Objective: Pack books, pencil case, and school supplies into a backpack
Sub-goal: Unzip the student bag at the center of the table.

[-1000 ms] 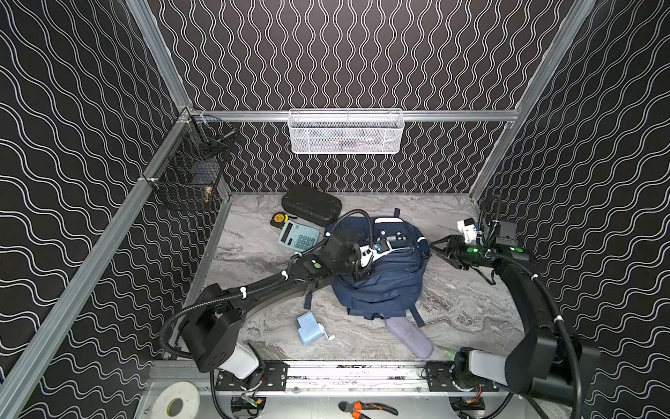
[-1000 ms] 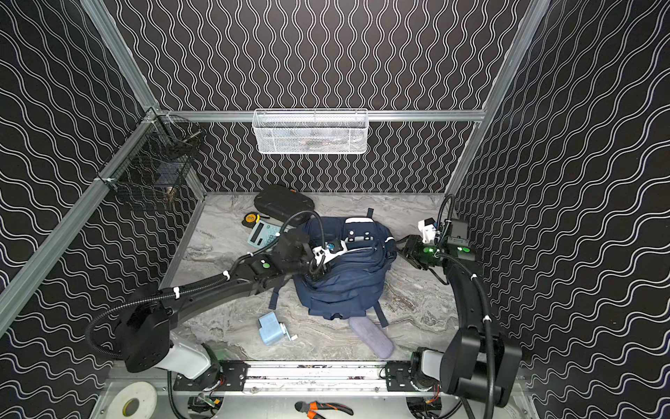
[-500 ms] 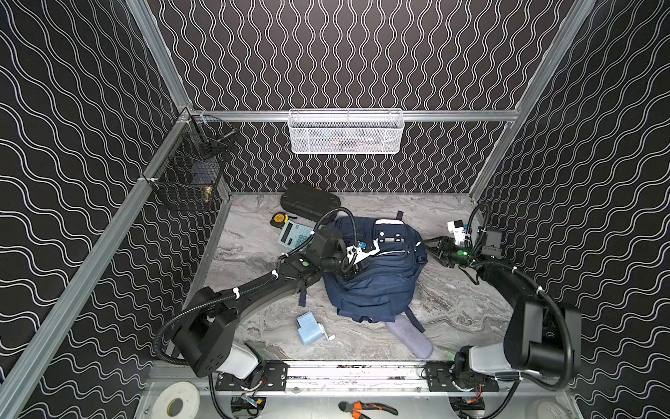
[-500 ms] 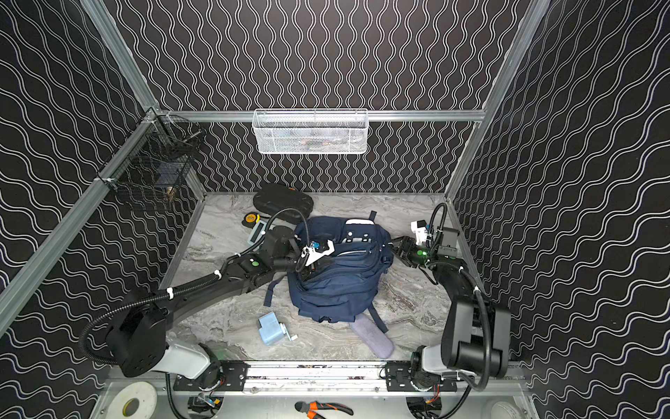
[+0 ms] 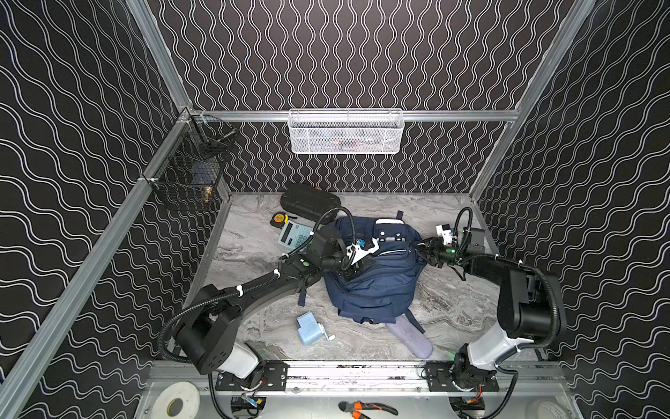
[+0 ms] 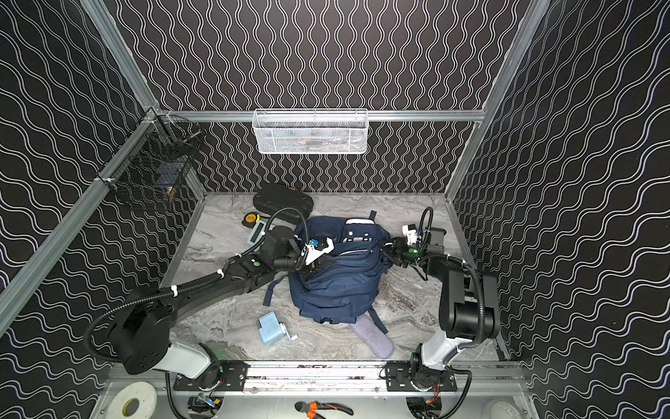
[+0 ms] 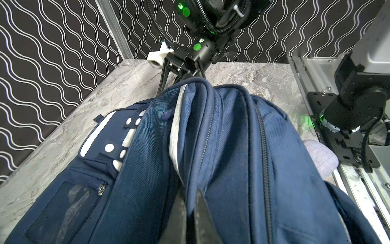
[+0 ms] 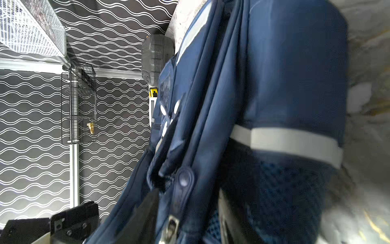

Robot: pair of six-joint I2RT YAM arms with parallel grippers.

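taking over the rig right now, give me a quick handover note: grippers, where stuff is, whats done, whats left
Left gripper: jaws shut on a fold of the backpack.
Right gripper: at the backpack's opposite edge, by a zip pull. The wrist view is blurred, so the grip is unclear.
On the table: calculator beside the backpack, pencil sharpener in front of it, pencil case partly under its lower edge.
Books: not in view.
Done: nothing visibly packed.
Left: get a pocket open, then load the pencil case, calculator, sharpener and any books.
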